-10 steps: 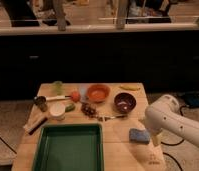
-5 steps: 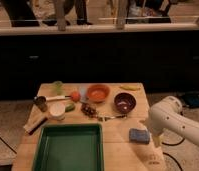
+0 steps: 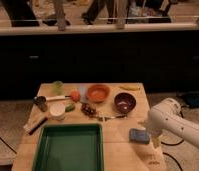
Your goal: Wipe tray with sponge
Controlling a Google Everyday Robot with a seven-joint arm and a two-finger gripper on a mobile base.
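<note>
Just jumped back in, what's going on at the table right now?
The robot's arm is at the right edge of the table. Its gripper is open and empty, just right of the sponge. The sponge lies flat on the wood, to the right of the green tray, not on it. An orange bowl and a dark bowl sit behind. Wiping has not begun.

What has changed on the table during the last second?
The arm dipped slightly, so the pincer now sits low, just right of the sponge. It took hold of nothing. The sponge and the tray stayed where they were.
</note>
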